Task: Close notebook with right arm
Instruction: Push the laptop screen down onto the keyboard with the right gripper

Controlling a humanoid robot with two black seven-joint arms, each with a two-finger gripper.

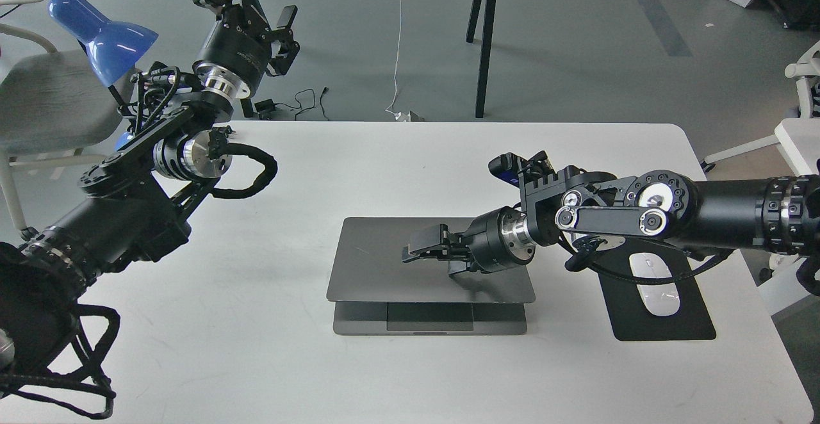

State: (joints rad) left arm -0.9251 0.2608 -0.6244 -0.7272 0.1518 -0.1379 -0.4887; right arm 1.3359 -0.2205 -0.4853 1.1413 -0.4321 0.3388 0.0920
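The notebook (384,264), a slim grey metal laptop, sits near the middle of the white desk (256,360). Its lid is lowered almost flat, leaving only the front strip of the base with the dark trackpad (430,317) showing beneath the lid's front edge. The right arm (724,212) reaches in from the right, low over the desk, and its gripper (423,248) lies over the right half of the lid, fingers pointing left and spread apart with nothing between them; whether they touch the lid I cannot tell. Just right of the notebook a white mouse (653,293) rests on a black mouse pad (679,321). The left arm is raised at the far left, its gripper (285,33) spread apart and holding nothing, beside a blue lamp (102,33).
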